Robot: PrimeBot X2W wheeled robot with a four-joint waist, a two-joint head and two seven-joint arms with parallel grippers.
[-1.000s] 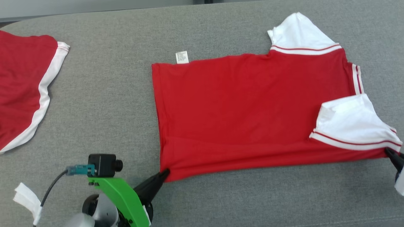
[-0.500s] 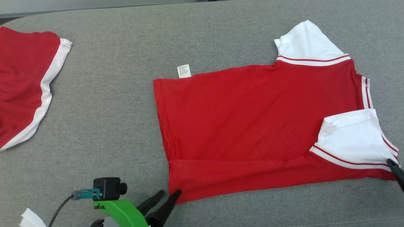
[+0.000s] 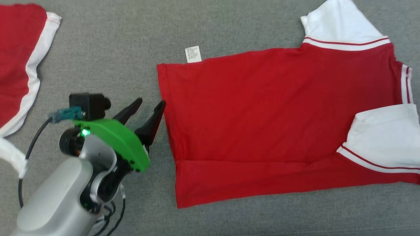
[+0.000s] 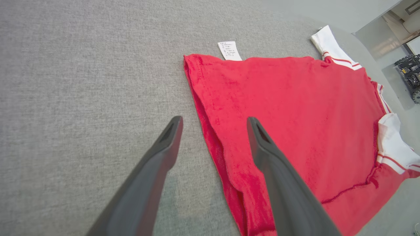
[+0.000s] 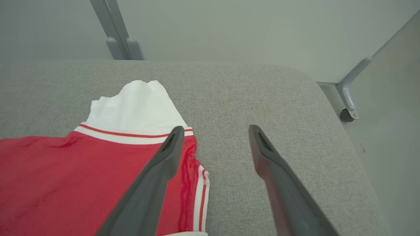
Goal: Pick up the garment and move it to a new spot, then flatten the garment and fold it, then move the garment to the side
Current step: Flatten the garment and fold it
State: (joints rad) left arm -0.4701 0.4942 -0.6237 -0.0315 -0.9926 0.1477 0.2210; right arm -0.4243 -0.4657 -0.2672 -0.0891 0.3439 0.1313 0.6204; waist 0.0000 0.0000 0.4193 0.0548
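The garment [image 3: 262, 111] is a red shirt with white striped sleeves, lying folded on the grey surface, its care label [image 3: 193, 54] sticking out at the far left corner. My left gripper [image 3: 151, 104] is open, hovering just left of the shirt's left edge and holding nothing. In the left wrist view the left gripper [image 4: 213, 121] straddles that red edge [image 4: 210, 131]. In the right wrist view my right gripper [image 5: 215, 129] is open and empty above the shirt's collar end, beside a white sleeve [image 5: 137, 105].
A second red garment with white trim [image 3: 19, 62] lies at the far left. The grey padded surface [image 3: 108, 59] rounds off at its right end [image 5: 328, 98], with metal frame legs [image 5: 351, 98] and floor beyond.
Both grippers have opened and let go of the shirt's near corners. The left gripper has moved up along the left edge; the right has left the head view. The camera shifted.
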